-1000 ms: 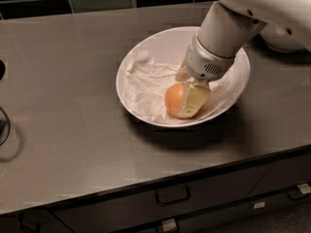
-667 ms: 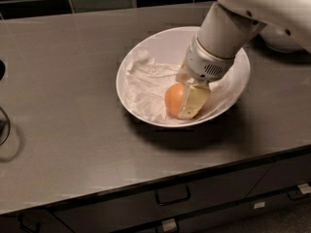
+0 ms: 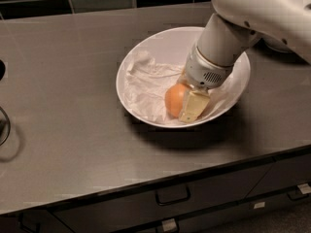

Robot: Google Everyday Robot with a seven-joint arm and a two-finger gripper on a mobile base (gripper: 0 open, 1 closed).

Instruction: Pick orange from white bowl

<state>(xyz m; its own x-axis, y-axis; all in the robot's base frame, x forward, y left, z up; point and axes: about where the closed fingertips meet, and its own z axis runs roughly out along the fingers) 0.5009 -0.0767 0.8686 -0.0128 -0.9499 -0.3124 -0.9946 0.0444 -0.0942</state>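
The orange [image 3: 173, 97] lies in the white bowl [image 3: 146, 52] on crumpled white paper [image 3: 143, 84], near the bowl's front rim. My gripper [image 3: 183, 107] reaches down into the bowl from the upper right and is open at the orange. One cream-coloured finger [image 3: 194, 107] is at the orange's right front side. The other finger is hidden behind the fruit and the wrist. The orange still rests low in the bowl.
The bowl stands on a grey counter [image 3: 63, 110] with a dark tiled wall behind and drawers [image 3: 172, 195] below the front edge. A dark round object [image 3: 4, 125] sits at the left edge. Part of another white dish [image 3: 277, 45] shows behind the arm.
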